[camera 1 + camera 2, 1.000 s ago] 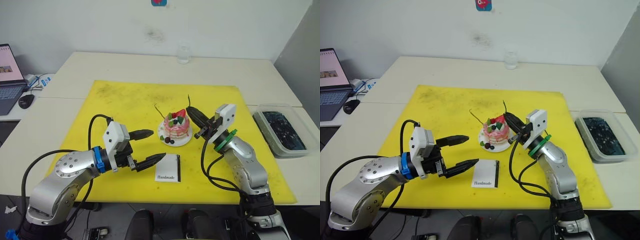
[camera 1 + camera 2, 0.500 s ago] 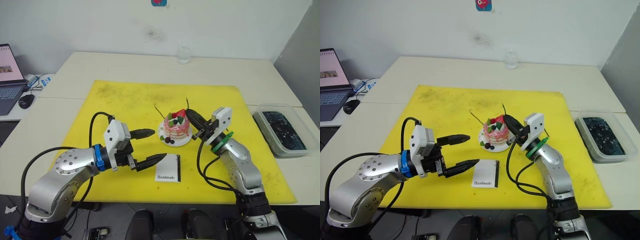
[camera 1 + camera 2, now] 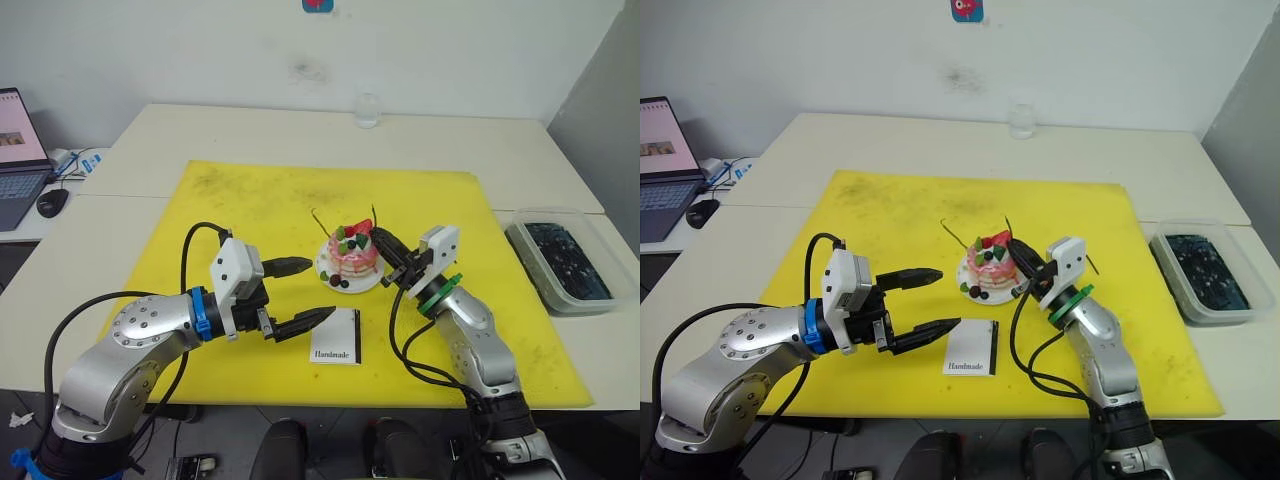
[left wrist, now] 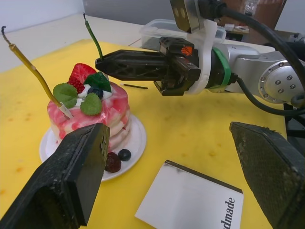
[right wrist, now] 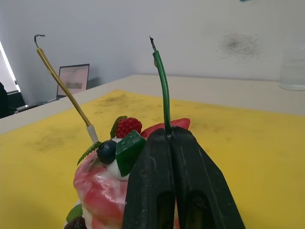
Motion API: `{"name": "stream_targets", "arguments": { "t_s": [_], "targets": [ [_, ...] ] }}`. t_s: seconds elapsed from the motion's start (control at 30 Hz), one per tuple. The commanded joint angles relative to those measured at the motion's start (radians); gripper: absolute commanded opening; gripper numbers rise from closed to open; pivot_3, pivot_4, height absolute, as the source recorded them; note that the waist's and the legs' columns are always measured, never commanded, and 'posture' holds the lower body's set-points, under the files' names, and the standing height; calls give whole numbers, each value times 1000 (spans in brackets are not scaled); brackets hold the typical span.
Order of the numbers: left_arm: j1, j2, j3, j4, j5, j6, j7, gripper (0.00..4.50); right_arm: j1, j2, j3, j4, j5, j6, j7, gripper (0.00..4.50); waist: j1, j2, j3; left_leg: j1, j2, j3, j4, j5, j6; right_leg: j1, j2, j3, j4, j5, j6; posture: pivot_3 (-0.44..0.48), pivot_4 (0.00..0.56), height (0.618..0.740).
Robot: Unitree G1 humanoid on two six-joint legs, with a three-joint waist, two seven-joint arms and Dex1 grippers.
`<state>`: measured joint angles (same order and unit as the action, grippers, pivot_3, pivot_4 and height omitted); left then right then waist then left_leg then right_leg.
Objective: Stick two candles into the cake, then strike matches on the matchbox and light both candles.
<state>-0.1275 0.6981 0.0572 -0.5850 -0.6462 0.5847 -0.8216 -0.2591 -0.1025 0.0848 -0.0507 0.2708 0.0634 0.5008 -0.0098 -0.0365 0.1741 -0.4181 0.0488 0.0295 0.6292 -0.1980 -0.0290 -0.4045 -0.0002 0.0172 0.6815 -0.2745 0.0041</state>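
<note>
Head views. Cake point(image 3: 352, 252): pink, on a white plate, mid-counter point(image 3: 250, 130) on the yellow mat point(image 3: 240, 210). Yellow candle point(image 3: 320, 221): planted in the cake's left side, leaning left. Right claw point(image 3: 383, 243): at the cake's right edge, fingers pressed together on the green candle point(image 3: 379, 220), which rises above the cake. Left claw point(image 3: 305, 292): spread wide, near-left of the cake, holding nothing. Matchbox point(image 3: 337, 335): flat on the mat, near side of the cake, just right of the left claw's nearer fingertip. One match point(image 3: 1092, 264): on the mat, right of the right claw. Laptop point(image 3: 18, 155): far left. Clear bin point(image 3: 560, 258): far right.

Left wrist view. Own fingers point(image 4: 71, 176) set wide apart; cake and matchbox point(image 4: 190, 202) between them; right claw point(image 4: 102, 63) beside the strawberry, green candle at its tip.

Right wrist view. Fingers point(image 5: 155, 186) clamped on the green candle's lower end point(image 5: 163, 90); cake point(image 5: 102, 176) directly beyond; yellow candle point(image 5: 64, 88) tilted, set in the cake.
</note>
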Motion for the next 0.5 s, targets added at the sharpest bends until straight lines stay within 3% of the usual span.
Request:
{"name": "stream_targets", "arguments": {
  "t_s": [0.03, 0.5],
  "targets": [
    [-8, 6, -2, -15, -6, -6, -9, 4500, 13, 3, 19, 11, -19, -15, 0, 47, 0, 0, 0, 0, 0, 0, 0, 0, 0, 0, 0, 0, 0, 0, 0, 0, 150, 740],
    [-14, 2, -18, -3, 13, -23, -18, 4500, 5, 17, 4, 4, -3, -61, 0, 47, -1, 0, 0, 1, 0, 0, 0, 0, 0, 0, 0, 0, 0, 0, 0, 0, 150, 740]
  ]
}}
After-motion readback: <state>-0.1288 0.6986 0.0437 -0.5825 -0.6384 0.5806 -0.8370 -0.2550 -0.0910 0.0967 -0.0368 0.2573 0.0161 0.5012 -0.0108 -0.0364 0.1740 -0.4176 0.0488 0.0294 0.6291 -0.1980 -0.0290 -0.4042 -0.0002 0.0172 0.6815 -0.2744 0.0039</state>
